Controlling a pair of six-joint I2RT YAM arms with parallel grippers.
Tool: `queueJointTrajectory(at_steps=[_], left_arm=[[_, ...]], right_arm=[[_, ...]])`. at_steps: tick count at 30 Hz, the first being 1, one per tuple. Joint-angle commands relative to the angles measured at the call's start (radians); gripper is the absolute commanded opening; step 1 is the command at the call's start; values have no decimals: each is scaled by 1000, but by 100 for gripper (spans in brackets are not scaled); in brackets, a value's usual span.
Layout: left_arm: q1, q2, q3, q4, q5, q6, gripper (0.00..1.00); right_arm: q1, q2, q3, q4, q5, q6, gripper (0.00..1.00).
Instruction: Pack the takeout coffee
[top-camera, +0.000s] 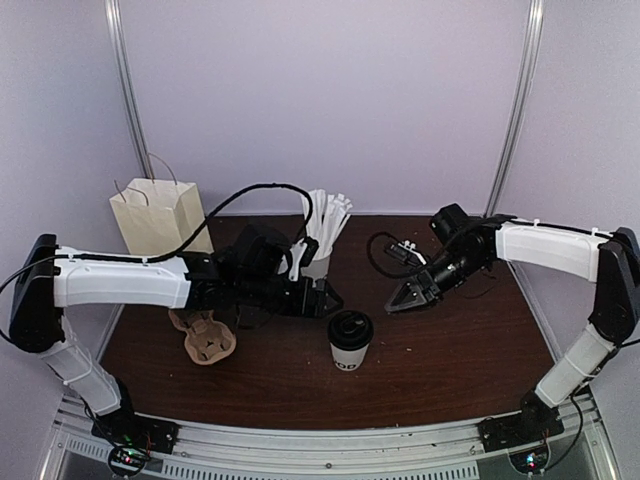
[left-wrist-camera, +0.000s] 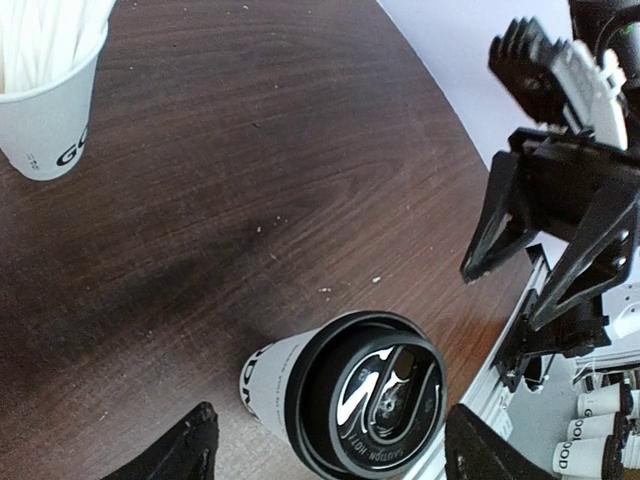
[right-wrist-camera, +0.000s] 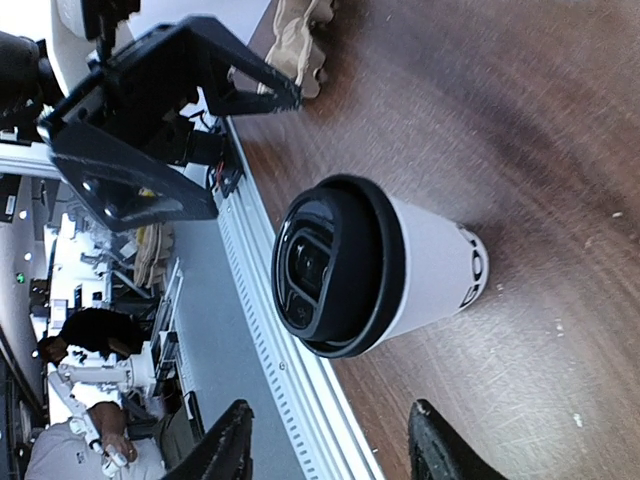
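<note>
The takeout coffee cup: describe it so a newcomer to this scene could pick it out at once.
On the dark wooden table, look at the middle, toward the near edge. The takeout coffee cup stands there upright. Unlike the white cup behind it holding white sticks, it wears a black lid.
</note>
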Motion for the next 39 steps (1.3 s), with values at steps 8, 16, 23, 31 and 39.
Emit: queueJointTrajectory(at_steps=[8, 16, 23, 31, 39], left_arm=[[-3, 61, -18, 66, 39, -67, 75], [-2, 106, -12, 89, 83, -79, 69], [-3, 154, -1, 90, 114, -88, 64], [-2, 165, -1, 70, 118, -80, 63], [-2, 169, -83, 88, 119, -89, 62]], right_arm=[[37, 105, -44, 192, -109, 162, 37], [45, 164, -31, 203, -112, 169, 34], [51, 190, -38, 213, -140, 182, 33], [53, 215, -58, 219, -113, 187, 27], [53, 257, -86, 153, 5, 120, 23]])
